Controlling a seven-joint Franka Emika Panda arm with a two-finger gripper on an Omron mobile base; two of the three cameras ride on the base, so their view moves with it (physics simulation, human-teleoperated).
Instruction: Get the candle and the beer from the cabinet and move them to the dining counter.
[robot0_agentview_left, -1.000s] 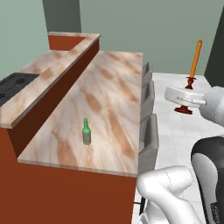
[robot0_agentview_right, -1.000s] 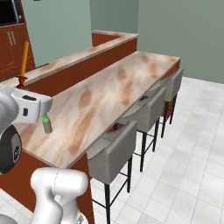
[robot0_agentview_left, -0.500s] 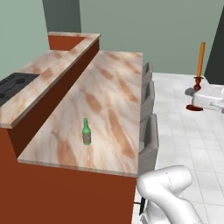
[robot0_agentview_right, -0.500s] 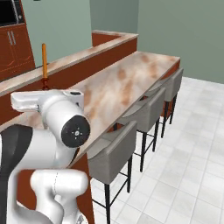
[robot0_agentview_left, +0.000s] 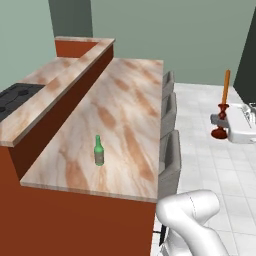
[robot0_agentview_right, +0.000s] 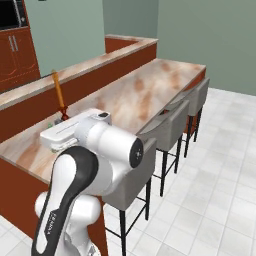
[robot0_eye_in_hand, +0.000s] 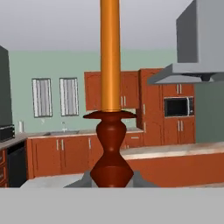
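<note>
On the dining counter (robot0_agentview_left: 125, 100) the beer (robot0_agentview_left: 99, 151) stands in the left base view; the hand (robot0_eye_in_hand: 112, 183) grips the candle (robot0_eye_in_hand: 110, 109).

No legible text, brand, number or sign appears in any view, except the brand name FRANKA on the robot arm. The beer bottle (robot0_agentview_left: 99, 151) on the dining counter (robot0_agentview_left: 131, 120) carries a pale label, but it is too small to show any lettering. The candle (robot0_eye_in_hand: 110, 94) bears no markings. The microwave (robot0_eye_in_hand: 176, 106) set into the far cabinets shows a blank dark front with no readable display or maker's name.
</note>
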